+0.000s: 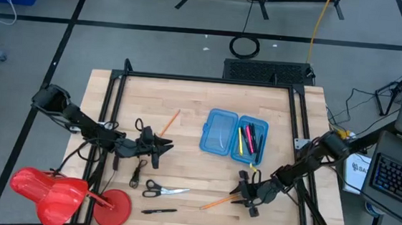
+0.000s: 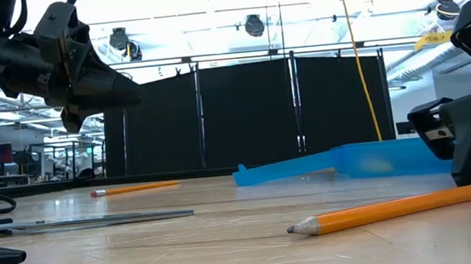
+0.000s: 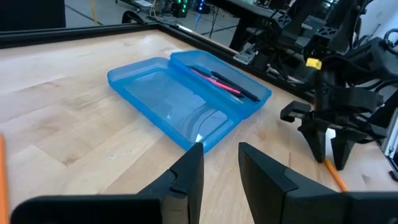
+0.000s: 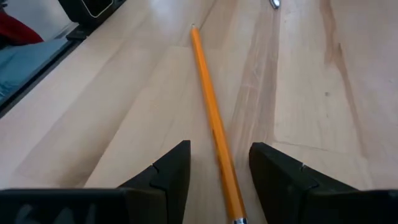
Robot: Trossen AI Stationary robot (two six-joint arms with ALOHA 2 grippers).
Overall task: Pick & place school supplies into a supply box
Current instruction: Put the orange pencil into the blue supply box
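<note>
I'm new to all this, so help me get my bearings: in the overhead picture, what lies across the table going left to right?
Red plastic object → black-handled scissors → translucent blue plastic supply box → right arm's fingers over an orange pencil.

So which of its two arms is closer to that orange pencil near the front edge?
The right. Its gripper has open fingers straddling the pencil; the left gripper hovers across the table, beyond the scissors.

A pale, smooth wooden table point(image 1: 190, 162) with visible grain is seen. The translucent blue plastic supply box point(image 3: 168, 102) is glossy. The slim orange pencil point(image 4: 211, 118) is coated in smooth paint.
</note>
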